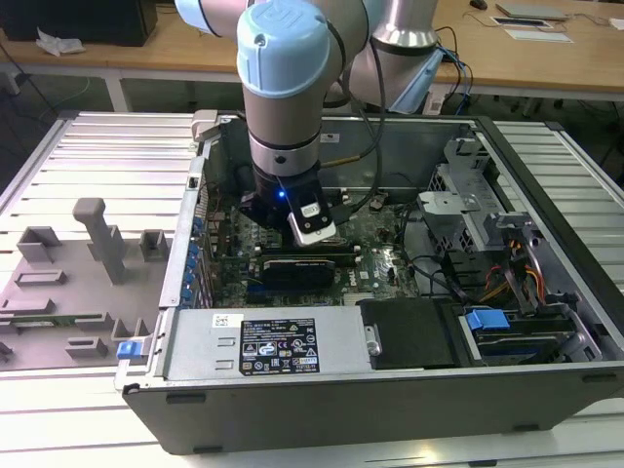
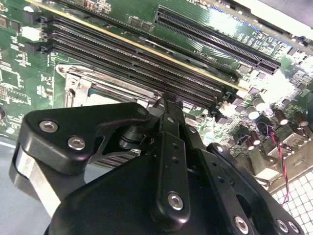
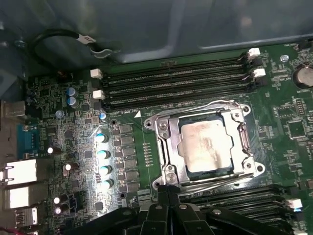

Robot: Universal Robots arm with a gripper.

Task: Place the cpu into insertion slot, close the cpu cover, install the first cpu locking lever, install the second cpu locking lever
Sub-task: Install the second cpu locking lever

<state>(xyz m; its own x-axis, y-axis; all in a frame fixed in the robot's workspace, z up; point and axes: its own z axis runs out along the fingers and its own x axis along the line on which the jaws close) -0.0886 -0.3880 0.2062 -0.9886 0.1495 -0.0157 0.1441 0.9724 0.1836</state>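
CPU, one chip with its silver face up, sits in the insertion slot under the one cpu cover, closed flat over it. In the first wrist view the gripper is pinched together at the socket's edge, holding nothing visible. The exterior view adds the open computer case around it.

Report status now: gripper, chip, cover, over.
Black gripper shut, at the socket's edge. Silver-grey square cpu seated in the insertion slot. Silver metal cpu cover closed over it. Nothing in the way.
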